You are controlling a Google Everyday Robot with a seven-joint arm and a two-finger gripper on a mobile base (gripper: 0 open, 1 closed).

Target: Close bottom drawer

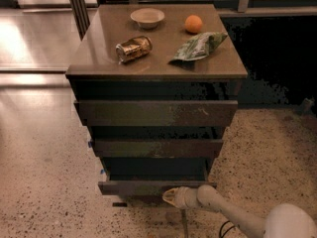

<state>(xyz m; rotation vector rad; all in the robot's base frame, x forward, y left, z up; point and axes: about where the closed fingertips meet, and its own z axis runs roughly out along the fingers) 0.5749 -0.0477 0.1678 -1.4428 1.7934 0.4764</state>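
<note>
Speckled stone flooring (39, 148) surrounds a dark brown cabinet with a glossy top, the table (163, 66). Below its front edge sit three handle-less drawers: a wide scratched top drawer front (148, 113), a middle drawer front (153, 148), and lowest the bottom drawer (143, 187), which stands out slightly with a dark gap above it.

A pale robot arm (233, 214) reaches in from the lower right. Its pincer (172, 197) is at the bottom drawer's front, right of centre, touching or just beside it. It is closed.

A green crumpled bag (198, 46) lies near the right edge, a dented metal can (133, 48) towards the left edge, a shallow cream bowl (147, 17) by the back edge, and a round orange (193, 24) towards the back right corner.

The drawer looks rigid and likely slides on runners. With no handle to hold, a flat push near the middle of its smooth front seems best; off-centre pressure may skew it or slip.
</note>
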